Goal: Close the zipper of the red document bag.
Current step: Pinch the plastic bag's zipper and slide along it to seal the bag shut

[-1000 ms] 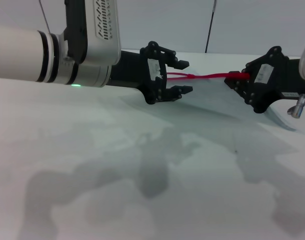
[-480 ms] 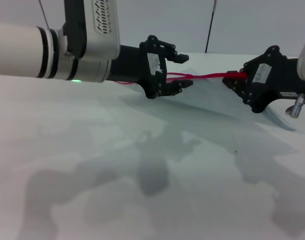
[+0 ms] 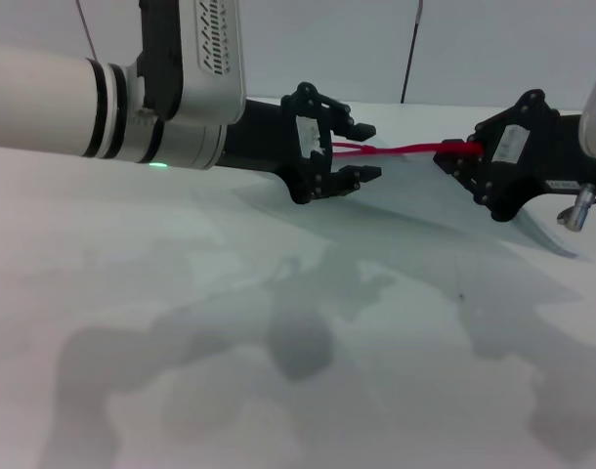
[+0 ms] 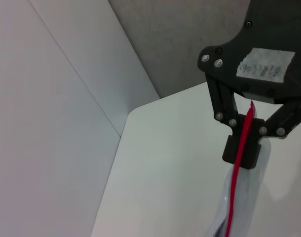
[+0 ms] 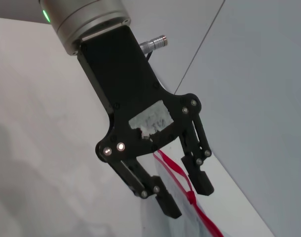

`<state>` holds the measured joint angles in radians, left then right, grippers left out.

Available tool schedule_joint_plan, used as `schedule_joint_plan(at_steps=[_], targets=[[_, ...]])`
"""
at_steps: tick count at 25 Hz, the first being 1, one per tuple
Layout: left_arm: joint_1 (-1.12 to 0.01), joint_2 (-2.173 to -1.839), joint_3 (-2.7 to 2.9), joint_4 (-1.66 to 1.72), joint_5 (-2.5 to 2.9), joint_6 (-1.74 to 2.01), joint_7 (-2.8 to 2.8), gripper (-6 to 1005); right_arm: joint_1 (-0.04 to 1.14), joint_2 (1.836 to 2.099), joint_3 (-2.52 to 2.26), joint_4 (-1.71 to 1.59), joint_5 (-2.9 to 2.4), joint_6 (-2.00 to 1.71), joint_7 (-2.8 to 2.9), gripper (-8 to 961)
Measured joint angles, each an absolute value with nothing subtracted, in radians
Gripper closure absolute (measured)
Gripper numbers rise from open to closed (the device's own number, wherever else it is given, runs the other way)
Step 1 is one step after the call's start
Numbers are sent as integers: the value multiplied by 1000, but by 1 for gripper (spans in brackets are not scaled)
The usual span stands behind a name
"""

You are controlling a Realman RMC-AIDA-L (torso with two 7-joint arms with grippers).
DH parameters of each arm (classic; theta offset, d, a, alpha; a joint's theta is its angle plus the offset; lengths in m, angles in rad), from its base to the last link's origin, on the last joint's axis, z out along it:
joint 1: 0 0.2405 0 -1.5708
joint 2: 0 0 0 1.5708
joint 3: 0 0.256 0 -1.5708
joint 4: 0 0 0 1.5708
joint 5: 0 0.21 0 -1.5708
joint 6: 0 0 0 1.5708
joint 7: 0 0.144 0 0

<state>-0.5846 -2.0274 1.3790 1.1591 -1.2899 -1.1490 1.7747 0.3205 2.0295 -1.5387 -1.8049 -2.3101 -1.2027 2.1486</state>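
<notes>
Left gripper [image 3: 364, 151] jaws spread wide around the zipper [image 3: 401, 149], gripping nothing, right gripper [image 3: 452, 154] clamped on the zipper's far end, red strip stretched between the two, red document bag [image 3: 415, 200] hanging over the white table [image 3: 181, 322] below.
</notes>
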Motion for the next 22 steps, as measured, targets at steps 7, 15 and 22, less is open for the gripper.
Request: schedule_joint_plan(at_steps=[7, 15, 22], targets=[[-584, -2028, 1379, 1154, -1290, -1148, 1795, 633, 321, 2029, -1540, -1803, -2310, -1203, 2148, 906], [-587, -2028, 1379, 1154, -1293, -1144, 1801, 690, 322, 2029, -1551, -1809, -2309, -1203, 2146, 906], [-607, -2027, 1379, 1130, -1290, -1141, 1805, 707, 322, 2028, -1562, -1813, -2309, -1203, 2144, 906]])
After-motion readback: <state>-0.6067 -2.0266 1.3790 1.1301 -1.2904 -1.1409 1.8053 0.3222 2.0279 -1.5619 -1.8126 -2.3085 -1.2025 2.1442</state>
